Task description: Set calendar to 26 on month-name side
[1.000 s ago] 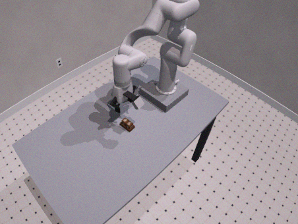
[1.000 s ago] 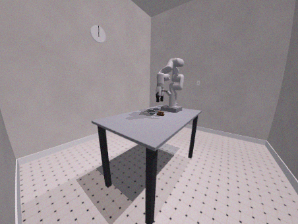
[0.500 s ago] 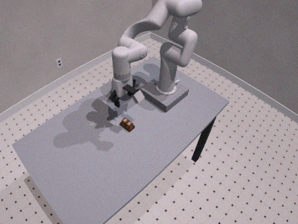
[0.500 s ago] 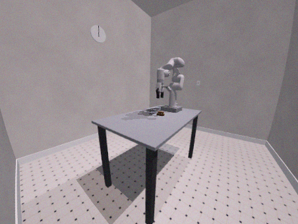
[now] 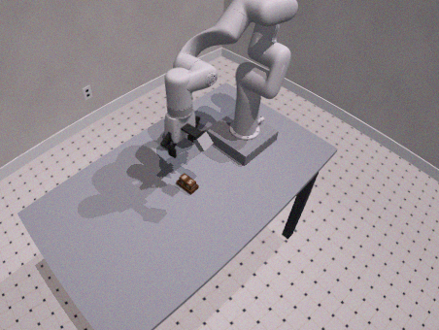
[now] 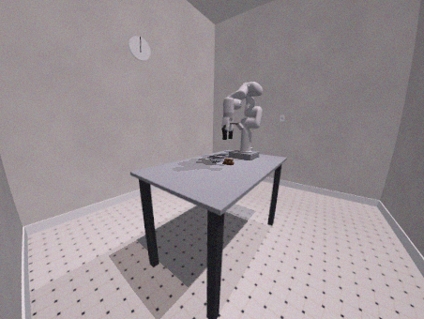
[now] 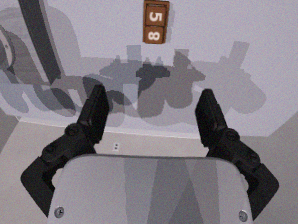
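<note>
The brown wooden calendar tray (image 5: 187,183) (image 6: 228,163) (image 7: 156,21) stands on the grey table (image 5: 233,204) near its middle. Two cubes stand in it side by side. In the wrist view their top faces show 5 and 8, turned sideways. My gripper (image 5: 171,146) (image 6: 227,134) (image 7: 153,97) is wide open and empty. It hangs high above the table, off to the arm-base side of the tray, touching nothing. The side with the month's name is not readable in any view.
The arm's base (image 5: 245,138) stands on a grey plate at the table's far edge. The table's edge and the wall show below the gripper in the wrist view. A wall clock (image 6: 140,47) hangs on the left wall.
</note>
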